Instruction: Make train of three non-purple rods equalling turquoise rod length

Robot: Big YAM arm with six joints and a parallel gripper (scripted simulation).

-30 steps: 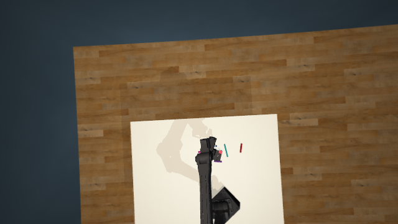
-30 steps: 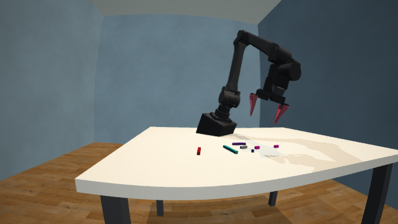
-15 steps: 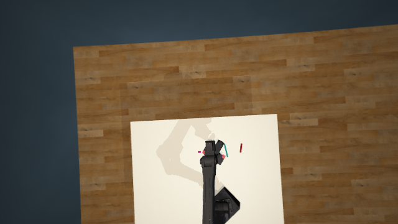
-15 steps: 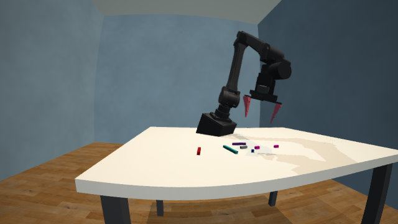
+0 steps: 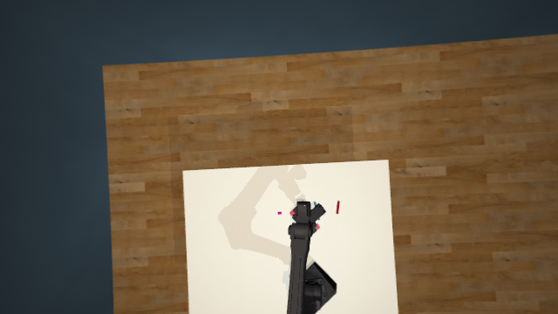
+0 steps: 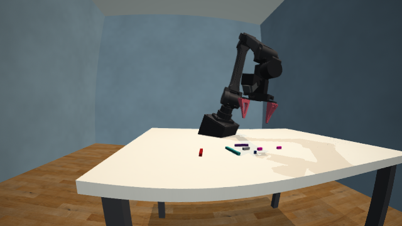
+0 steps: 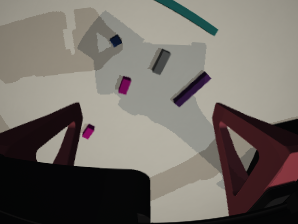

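My gripper (image 6: 257, 111) is open and empty, high above the white table, over the group of rods; its two red fingers also show in the wrist view (image 7: 153, 143). The turquoise rod (image 6: 232, 150) lies flat; it also shows in the wrist view (image 7: 180, 10). A purple rod (image 6: 241, 145) (image 7: 192, 88), a grey rod (image 6: 245, 148) (image 7: 160, 62), a blue rod (image 6: 255, 152) (image 7: 116, 40) and two magenta rods (image 6: 259, 149) (image 6: 279, 147) lie near it, apart from each other. A red rod (image 6: 200, 152) (image 5: 337, 207) lies alone to one side.
The arm's black base (image 6: 218, 125) stands on the table behind the rods. The arm hides most rods in the top view; one magenta rod (image 5: 279, 213) shows there.
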